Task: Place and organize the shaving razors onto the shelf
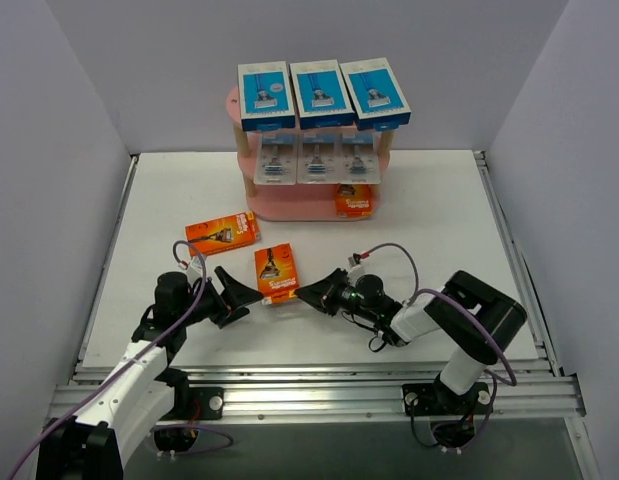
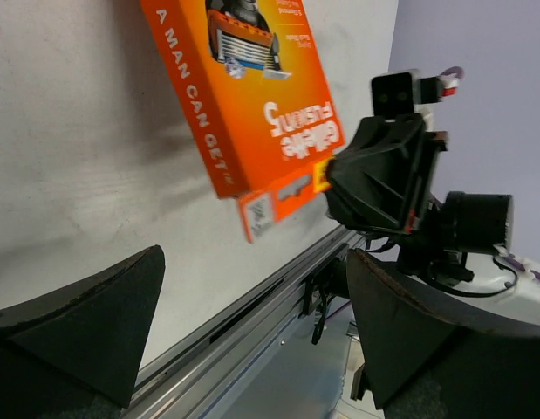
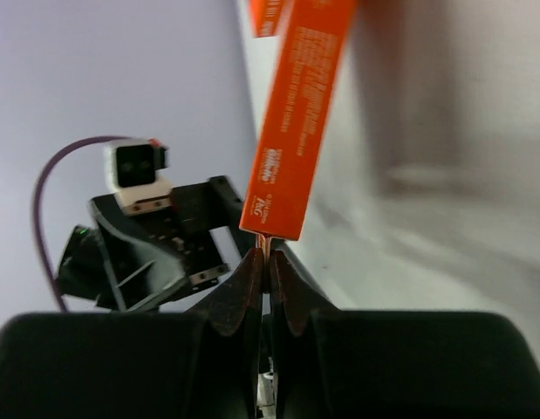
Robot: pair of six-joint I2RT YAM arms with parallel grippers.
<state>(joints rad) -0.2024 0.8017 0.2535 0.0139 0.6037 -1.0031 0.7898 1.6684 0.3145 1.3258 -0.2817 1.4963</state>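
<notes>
The pink shelf (image 1: 289,205) stands at the back. It carries three blue-and-white boxes (image 1: 319,92) on top, three grey blister packs (image 1: 314,160) on the middle board and one orange card (image 1: 354,201) on the bottom board. My right gripper (image 1: 311,295) (image 3: 268,262) is shut on the thin edge flap of a second orange card (image 1: 276,272) (image 3: 300,113) (image 2: 243,87), which is held just off the table. My left gripper (image 1: 237,290) (image 2: 252,297) is open and empty, just left of that card. A third orange card (image 1: 221,233) lies flat on the table.
Grey walls close in the table on three sides. A metal rail (image 1: 319,385) runs along the near edge, also in the left wrist view (image 2: 252,314). The two arms face each other, close together, across the held card.
</notes>
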